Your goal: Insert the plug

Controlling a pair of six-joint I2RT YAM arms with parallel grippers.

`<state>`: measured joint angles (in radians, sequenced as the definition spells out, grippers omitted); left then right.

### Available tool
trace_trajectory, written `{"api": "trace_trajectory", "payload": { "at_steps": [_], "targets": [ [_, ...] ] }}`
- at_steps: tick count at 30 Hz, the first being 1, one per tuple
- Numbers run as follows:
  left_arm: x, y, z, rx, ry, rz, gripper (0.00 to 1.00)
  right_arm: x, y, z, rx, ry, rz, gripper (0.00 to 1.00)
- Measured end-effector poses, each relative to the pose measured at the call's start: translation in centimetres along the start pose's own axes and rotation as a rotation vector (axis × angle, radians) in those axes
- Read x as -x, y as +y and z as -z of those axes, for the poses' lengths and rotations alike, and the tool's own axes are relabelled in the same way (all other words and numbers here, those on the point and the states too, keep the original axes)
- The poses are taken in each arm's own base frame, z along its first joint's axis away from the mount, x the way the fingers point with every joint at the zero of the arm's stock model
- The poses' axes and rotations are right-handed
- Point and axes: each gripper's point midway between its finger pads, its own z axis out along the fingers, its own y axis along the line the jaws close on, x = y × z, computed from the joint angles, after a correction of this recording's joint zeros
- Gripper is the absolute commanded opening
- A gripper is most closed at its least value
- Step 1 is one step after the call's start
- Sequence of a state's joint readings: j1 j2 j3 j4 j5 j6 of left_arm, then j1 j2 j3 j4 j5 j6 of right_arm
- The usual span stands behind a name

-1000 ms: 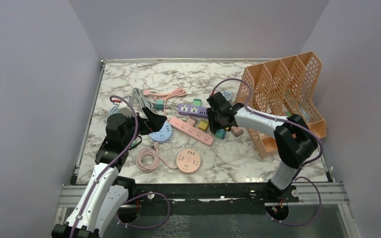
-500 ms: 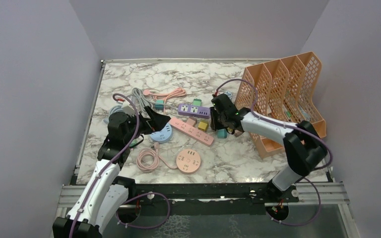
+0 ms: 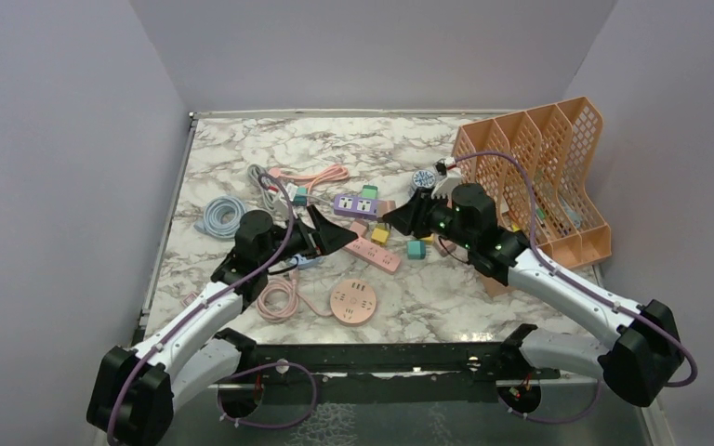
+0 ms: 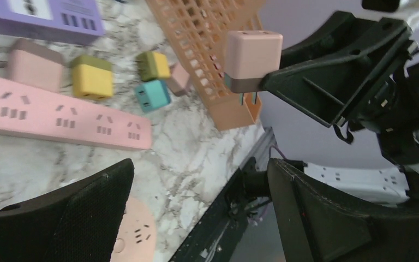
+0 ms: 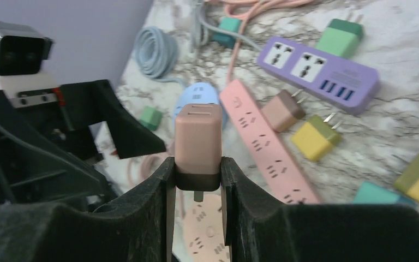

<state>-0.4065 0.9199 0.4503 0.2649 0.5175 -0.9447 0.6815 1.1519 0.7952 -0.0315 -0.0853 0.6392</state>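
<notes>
We see the right gripper (image 5: 198,173) pinching the pink plug (image 5: 198,139), fingers on the dark band at its prong end. The plug is held in the air, clear of the table (image 3: 242,149), between the two grippers. The left gripper (image 4: 200,164) is spread wide with nothing in it and faces the right one. The pink strip (image 4: 60,120) lies flat below, with the purple strip (image 5: 319,68) beyond it. Loose yellow (image 5: 315,139) and teal (image 4: 153,95) adapters lie beside the pink strip. The orange rack (image 3: 539,177) stands at right.

Lab test cell, plain walls (image 3: 51,186), marble tabletop (image 3: 353,149)
</notes>
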Motion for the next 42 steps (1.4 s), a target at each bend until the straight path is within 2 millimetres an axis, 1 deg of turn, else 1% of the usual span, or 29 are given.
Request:
{"api": "trace_trajectory", "payload": {
  "at_steps": [3, 4, 5, 9, 15, 17, 21, 26, 29, 31, 33, 34, 35, 37, 39, 41, 42],
  "targets": [
    [-0.9, -2.2, -0.6, -0.080, 0.024, -0.012, 0.94, 0.1, 2.5, 1.0, 0.126, -0.011, -0.062, 0.22],
    [-0.9, -2.9, -0.7, -0.105, 0.020, -0.015, 0.92, 0.4, 3.8, 1.6, 0.191, -0.016, -0.091, 0.22],
    [-0.7, -3.6, -0.7, -0.131, 0.011, -0.017, 0.89, 0.4, 3.9, 1.7, 0.197, -0.017, -0.093, 0.22],
    [0.2, -6.1, -0.5, -0.222, -0.027, -0.020, 0.78, 1.3, 6.8, 2.9, 0.335, -0.021, -0.136, 0.22],
    [0.1, -8.5, -0.2, -0.308, -0.034, -0.007, 0.66, 1.9, 9.8, 4.2, 0.486, -0.001, -0.176, 0.22],
    [0.1, -9.2, 0.0, -0.332, -0.033, -0.001, 0.64, 2.1, 10.5, 4.6, 0.526, 0.004, -0.183, 0.22],
    [0.2, -10.4, 0.3, -0.377, -0.037, 0.014, 0.59, 2.0, 11.2, 4.7, 0.570, 0.021, -0.193, 0.22],
    [0.3, -11.7, 0.9, -0.445, -0.044, 0.061, 0.47, 1.6, 11.7, 5.2, 0.603, 0.048, -0.199, 0.22],
    [0.2, -12.2, 1.2, -0.473, -0.044, 0.078, 0.31, 1.4, 11.9, 5.3, 0.614, 0.060, -0.195, 0.22],
    [0.1, -12.4, 1.3, -0.485, -0.045, 0.082, 0.18, 1.3, 12.0, 5.4, 0.621, 0.065, -0.194, 0.23],
    [0.1, -12.5, 1.4, -0.493, -0.047, 0.082, 0.07, 1.4, 12.1, 5.5, 0.630, 0.065, -0.190, 0.26],
    [0.1, -12.5, 1.5, -0.499, -0.048, 0.078, 0.03, 1.4, 12.1, 5.6, 0.634, 0.064, -0.187, 0.30],
    [0.1, -12.6, 1.5, -0.502, -0.049, 0.076, 0.00, 1.4, 12.2, 5.6, 0.637, 0.063, -0.183, 0.36],
    [0.1, -12.6, 1.5, -0.504, -0.051, 0.067, 0.00, 1.4, 12.2, 5.6, 0.641, 0.064, -0.177, 0.49],
    [0.0, -12.4, 1.5, -0.501, -0.055, 0.047, 0.00, 1.1, 12.1, 5.6, 0.634, 0.073, -0.168, 0.59],
    [-0.2, -12.1, 1.4, -0.499, -0.057, 0.000, 0.00, 0.7, 11.6, 5.4, 0.608, 0.091, -0.155, 0.67],
    [-0.3, -11.8, 1.3, -0.495, -0.055, -0.030, 0.00, 0.5, 11.4, 5.2, 0.587, 0.101, -0.148, 0.69]
  ]
}}
